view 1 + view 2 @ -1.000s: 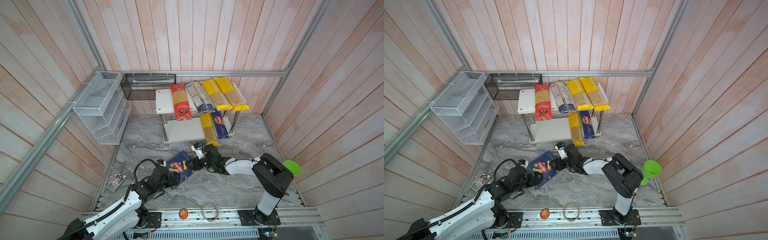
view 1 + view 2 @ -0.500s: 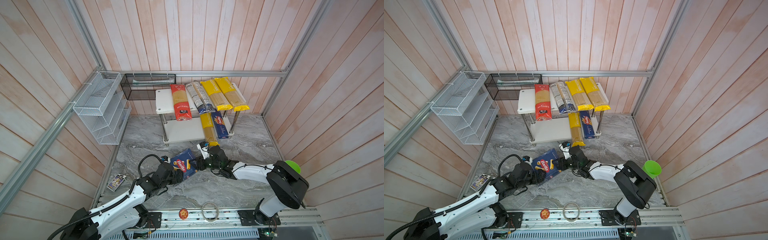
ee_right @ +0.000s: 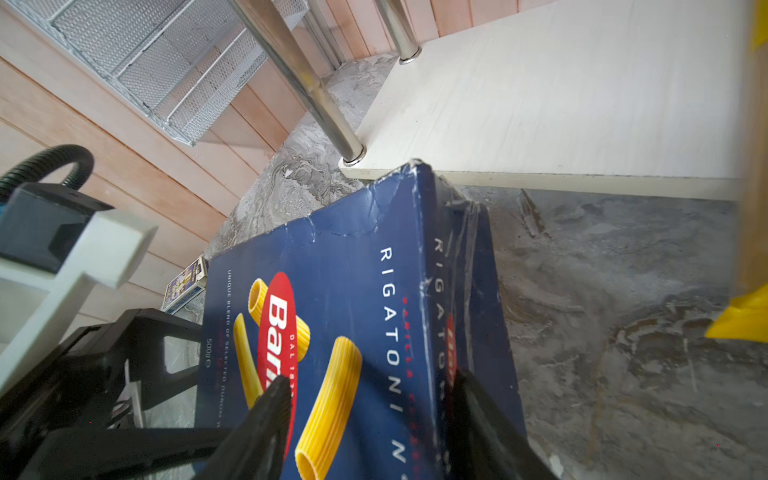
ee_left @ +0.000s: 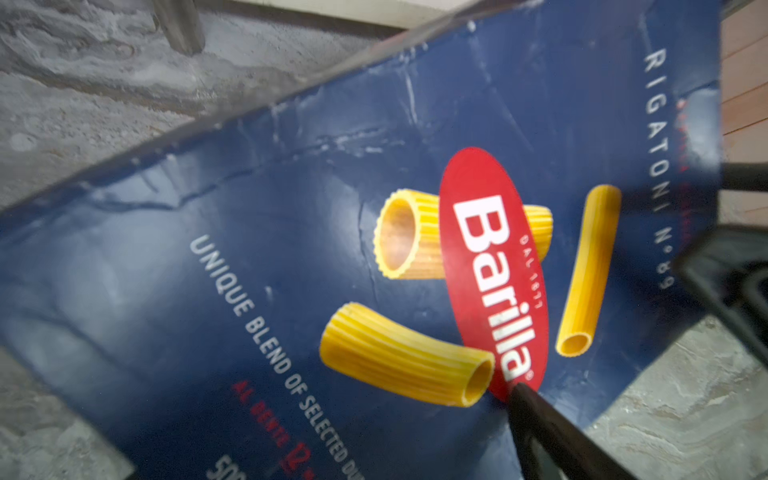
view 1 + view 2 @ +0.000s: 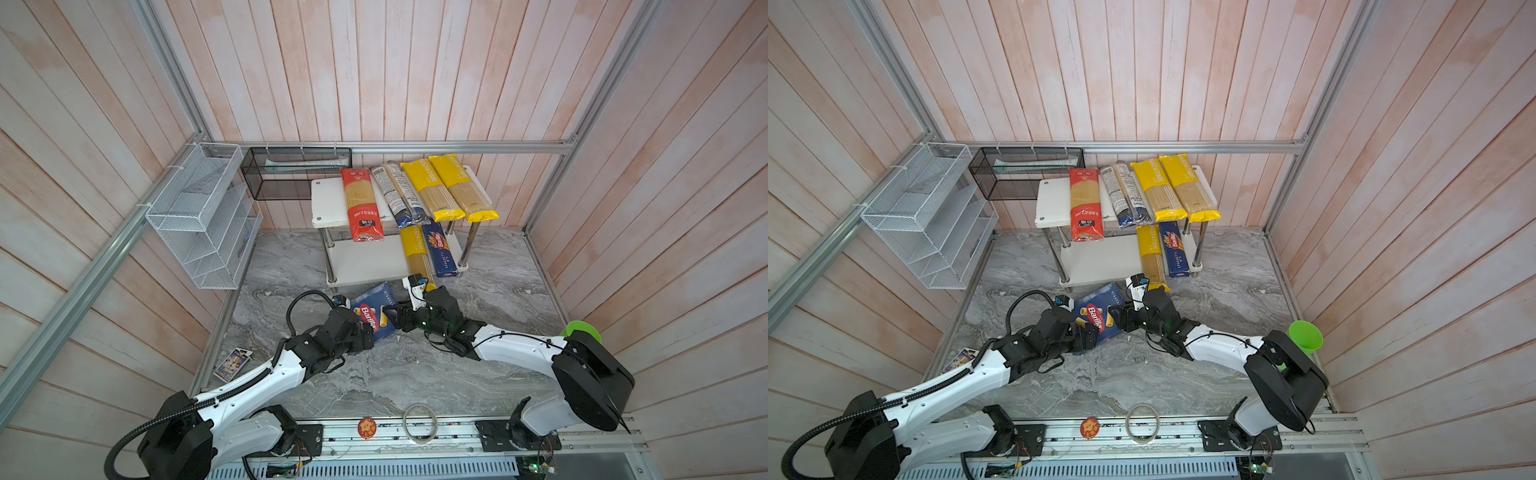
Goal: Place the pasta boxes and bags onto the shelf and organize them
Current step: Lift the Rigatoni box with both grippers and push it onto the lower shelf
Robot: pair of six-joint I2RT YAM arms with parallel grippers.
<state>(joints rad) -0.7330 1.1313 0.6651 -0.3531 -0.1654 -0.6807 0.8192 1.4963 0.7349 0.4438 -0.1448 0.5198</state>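
Observation:
The wide dark blue rigatoni box hangs tilted just in front of the shelf's lower board, held by my right gripper. My left gripper is open at its near-left corner; one finger lies on the printed face, the other is hidden. My right gripper is shut across the box's right edge. On the top board lie a red bag, a clear bag and two yellow bags. A yellow bag and the spaghetti box lie below.
A white wire rack hangs on the left wall beside a black mesh basket. A small purple packet lies at the floor's left edge. A green cup sits behind the right arm. A tape ring lies on the front rail.
The right gripper has carried the rigatoni box away from the front, toward the shelf's lower board. The right arm has stretched forward and its jaws have closed slightly.

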